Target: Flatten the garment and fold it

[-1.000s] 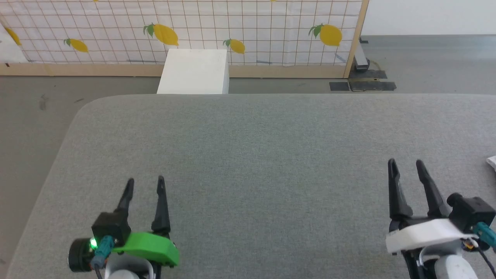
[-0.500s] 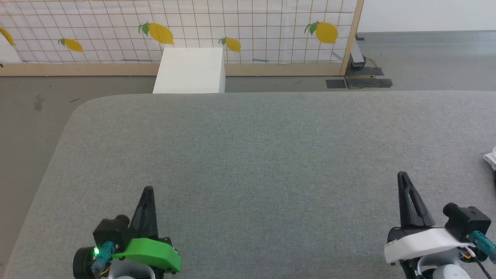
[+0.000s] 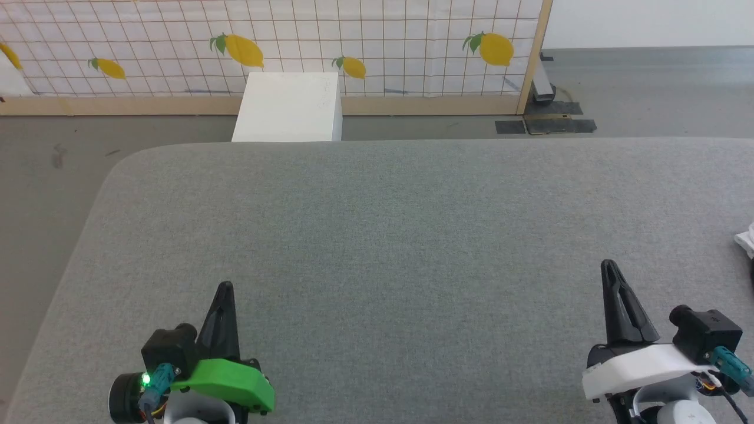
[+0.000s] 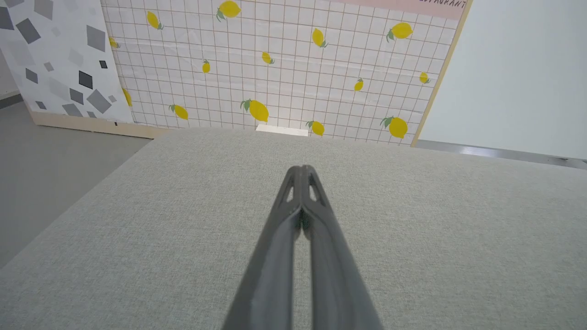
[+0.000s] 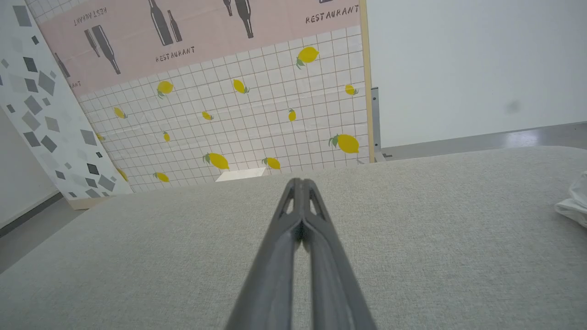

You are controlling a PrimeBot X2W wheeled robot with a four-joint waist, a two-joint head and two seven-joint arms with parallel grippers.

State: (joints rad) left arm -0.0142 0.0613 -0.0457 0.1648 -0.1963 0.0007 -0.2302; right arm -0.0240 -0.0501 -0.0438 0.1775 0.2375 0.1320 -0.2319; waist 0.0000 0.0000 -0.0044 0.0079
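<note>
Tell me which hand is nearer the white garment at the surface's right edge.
Right. The right hand sits just left of the garment, apart from it; the left hand is far across the grey surface.

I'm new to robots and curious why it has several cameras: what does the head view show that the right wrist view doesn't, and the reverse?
Head view adds the left tool, shut, with its green cover, and black floor patches. Right wrist view adds a pink poster with bottles and RESTAURANT lettering and a white panel with grey flecks. Both share the shut right tool, the grey fabric surface, the lemon-print grid panel, the white box and a crumpled white cloth at the right edge.
</note>
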